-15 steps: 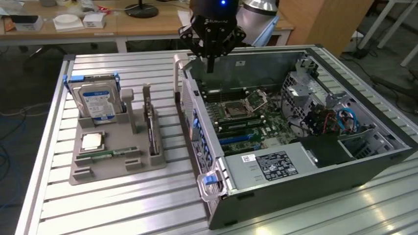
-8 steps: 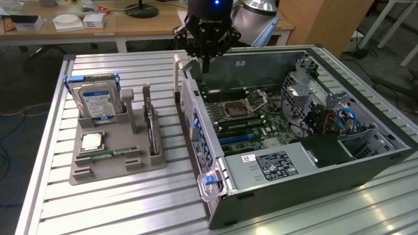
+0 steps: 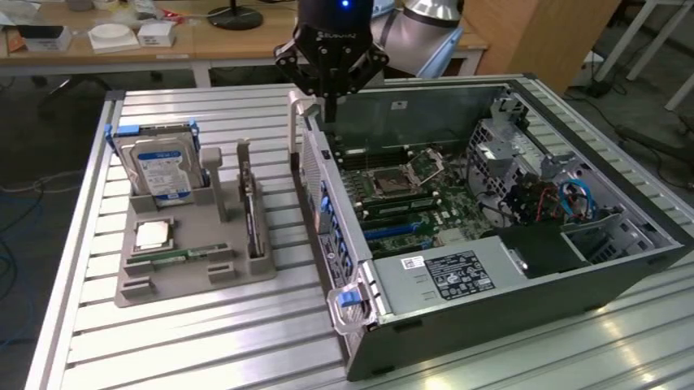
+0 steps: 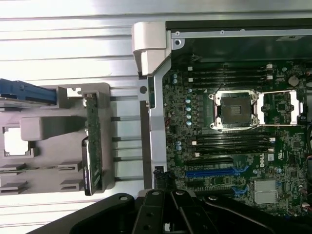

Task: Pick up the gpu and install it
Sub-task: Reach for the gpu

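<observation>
The gpu (image 3: 250, 218) is a thin dark green card standing on edge in a slot of the grey tray (image 3: 184, 286), at the tray side nearest the case. In the wrist view the gpu (image 4: 93, 140) appears edge-on with its silver bracket end. My gripper (image 3: 328, 104) hangs shut and holds nothing, high over the far end of the open computer case's left wall, behind and to the exterior view's right of the gpu. Its black body (image 4: 165, 217) shows in the wrist view. Inside the case lies the motherboard (image 3: 401, 188) with a blue card slot (image 4: 214, 171).
The tray also carries a blue-labelled hard drive (image 3: 162, 166), a processor chip (image 3: 152, 236) and a narrow memory stick (image 3: 179, 256). A grey latch bar (image 3: 295, 122) rises from the case wall beside my gripper. The ribbed metal table (image 3: 217, 341) extends in front.
</observation>
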